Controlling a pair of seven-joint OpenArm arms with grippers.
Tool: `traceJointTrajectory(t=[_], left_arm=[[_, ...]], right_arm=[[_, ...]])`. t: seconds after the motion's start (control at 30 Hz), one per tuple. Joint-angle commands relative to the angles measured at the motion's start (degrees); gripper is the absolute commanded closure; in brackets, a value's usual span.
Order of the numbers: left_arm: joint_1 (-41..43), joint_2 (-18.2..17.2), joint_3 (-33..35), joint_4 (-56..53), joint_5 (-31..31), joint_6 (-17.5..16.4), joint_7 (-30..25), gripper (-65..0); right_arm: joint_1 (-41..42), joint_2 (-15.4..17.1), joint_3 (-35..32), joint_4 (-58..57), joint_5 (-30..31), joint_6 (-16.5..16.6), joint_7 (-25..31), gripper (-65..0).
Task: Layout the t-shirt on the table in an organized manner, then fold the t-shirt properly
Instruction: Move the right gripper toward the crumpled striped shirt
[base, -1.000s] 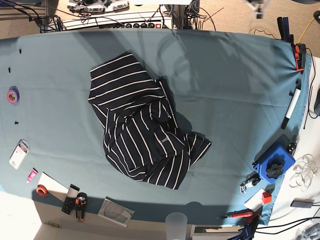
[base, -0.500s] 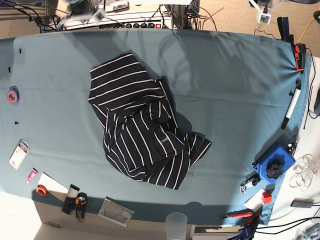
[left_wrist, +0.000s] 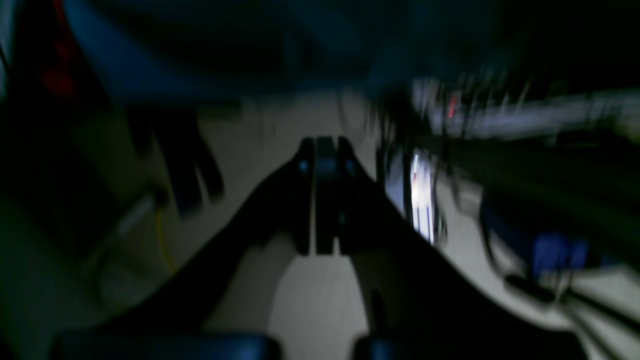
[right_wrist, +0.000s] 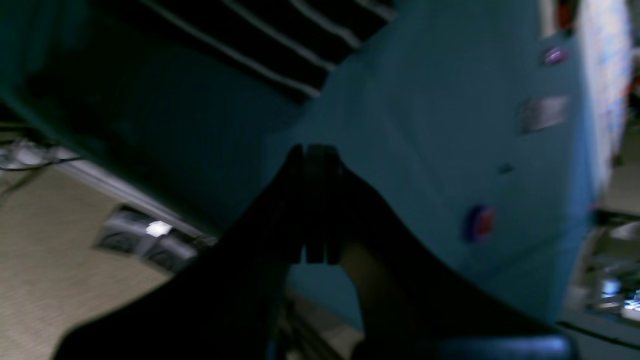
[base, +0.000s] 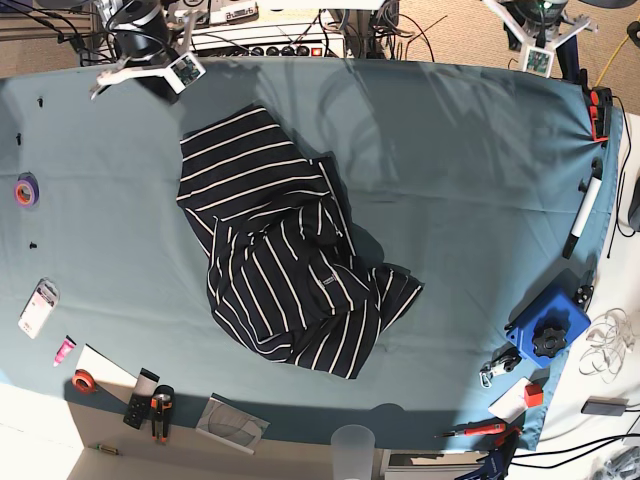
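The dark striped t-shirt (base: 290, 250) lies crumpled in a heap in the middle of the teal table (base: 460, 180), with a small label patch on top. Its striped edge also shows at the top of the right wrist view (right_wrist: 280, 35), above the teal table (right_wrist: 425, 125). My right gripper (base: 150, 75) hangs over the table's far left edge, apart from the shirt, and its fingers (right_wrist: 315, 200) are pressed together and empty. My left gripper (base: 533, 38) is beyond the far right edge. In the blurred left wrist view, its fingers (left_wrist: 320, 195) are together and empty.
A purple tape roll (base: 26, 190) and a white card (base: 38, 305) lie at the left. A marker (base: 582, 215), a blue box (base: 548, 325) and small tools sit at the right edge. A plastic cup (base: 352, 445), pliers (base: 160, 412) and red tape (base: 84, 381) line the front.
Both arms have come into the base view at the table's far edge, the right one at the left and the left one at the right. The shirt has not moved.
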Motion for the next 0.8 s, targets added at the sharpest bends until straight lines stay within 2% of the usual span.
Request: traceJointTrajectory(t=[0.0,0.1,0.23,0.4,0.43,0.47,0.5,0.6,0.7,0.77], left_arm=[[-0.26,-0.02,-0.15,1.01,-0.15,-0.24,-1.36,0.0],[-3.15,-0.02,-0.17,1.01,-0.09,0.11,-1.18,0.0],[-6.36,-0.02,-0.17,1.01,-0.11,0.07,-1.09,0.0],[-9.81,-0.04,-0.17,1.01,-0.07,0.04,-1.09,0.0],[-10.25,-0.02,-0.17,1.01,-0.07,0.04,-1.09,0.0],[-10.47,-0.04,-0.17,1.01,-0.09,-0.04,-1.44,0.0],[-10.58,-0.02,-0.17,1.01,-0.07,-0.13,-1.53,-1.3],[-10.69,-0.02,-0.17,1.01,-0.07,-0.11,-1.53,-16.8],[-10.71,-0.02,-0.17,1.01,0.15,-0.11,-1.53,-27.4],[-10.73,-0.02,-0.17,1.01,1.42,-0.09,-1.53,-29.1]], right_arm=[[0.35,0.5,0.37,0.87,-2.4,-0.55,0.59,0.0],[2.75,0.48,0.37,0.87,-5.27,-0.55,-1.68,0.0],[5.97,0.35,0.37,0.87,-5.9,-0.57,-4.72,0.0],[7.37,-0.61,0.37,0.87,-6.14,-0.5,-4.81,0.0],[7.45,-1.42,0.37,0.87,-6.14,-0.48,-4.66,-1.3],[7.43,-2.36,0.37,0.87,-6.12,-0.48,-4.33,-5.4],[7.45,-3.45,0.37,0.87,-6.12,-0.48,-4.2,-9.5],[7.48,-6.75,0.37,0.87,-6.12,-0.48,-3.61,-20.6],[7.48,-9.31,0.37,0.87,-5.92,-0.55,-3.23,-22.3],[8.15,-11.04,0.37,0.87,-2.49,-0.55,-3.37,-22.3]])
